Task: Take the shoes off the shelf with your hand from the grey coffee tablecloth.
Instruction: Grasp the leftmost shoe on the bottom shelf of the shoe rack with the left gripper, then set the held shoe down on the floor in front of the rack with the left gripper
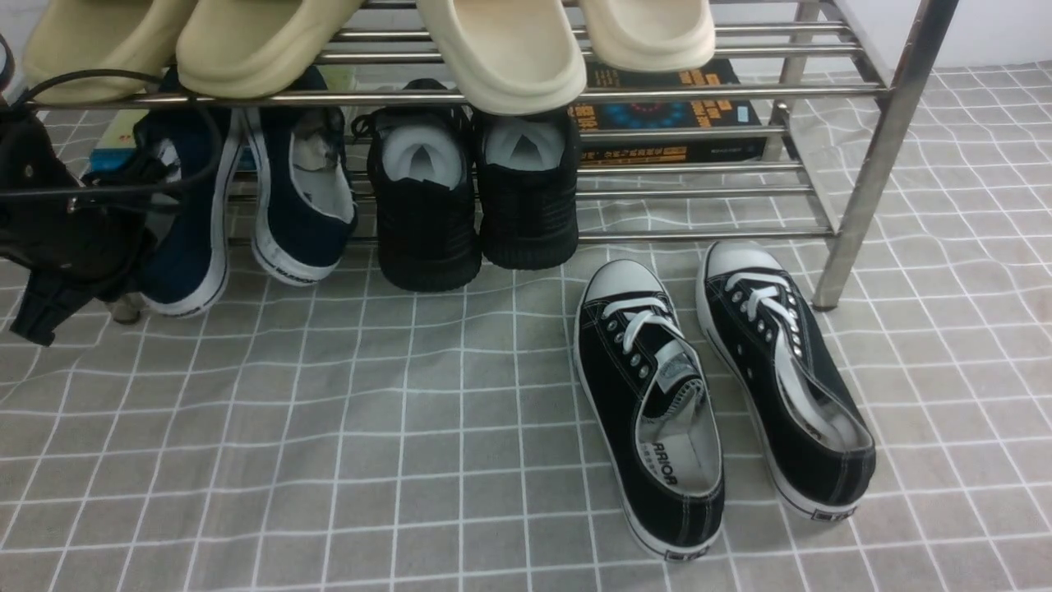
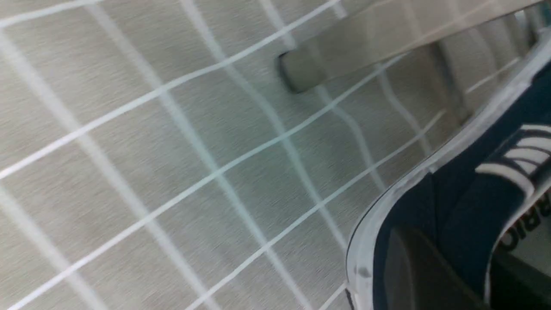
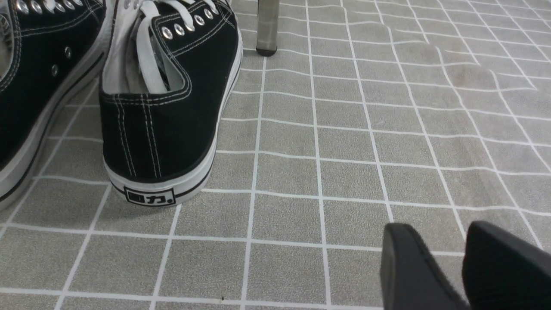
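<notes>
Navy shoes (image 1: 246, 205) sit far left on the shelf (image 1: 699, 193) lower tier, heels toward camera, toes pointing far, long axes near-to-far. Left gripper (image 1: 115, 205) is at the leftmost shoe, jaw state unclear. Right gripper (image 3: 465, 267) fingers slightly apart over tablecloth (image 1: 329, 452).

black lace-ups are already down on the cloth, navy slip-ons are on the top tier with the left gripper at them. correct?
Nearly. The front view shows the navy slip-ons on the bottom tier of the rack, not the top; beige slippers fill the top. The rest holds: lace-ups on the cloth, left gripper at the slip-ons.

The shoes (image 1: 246, 205) sit left on the shelf (image 1: 699, 193).
</notes>
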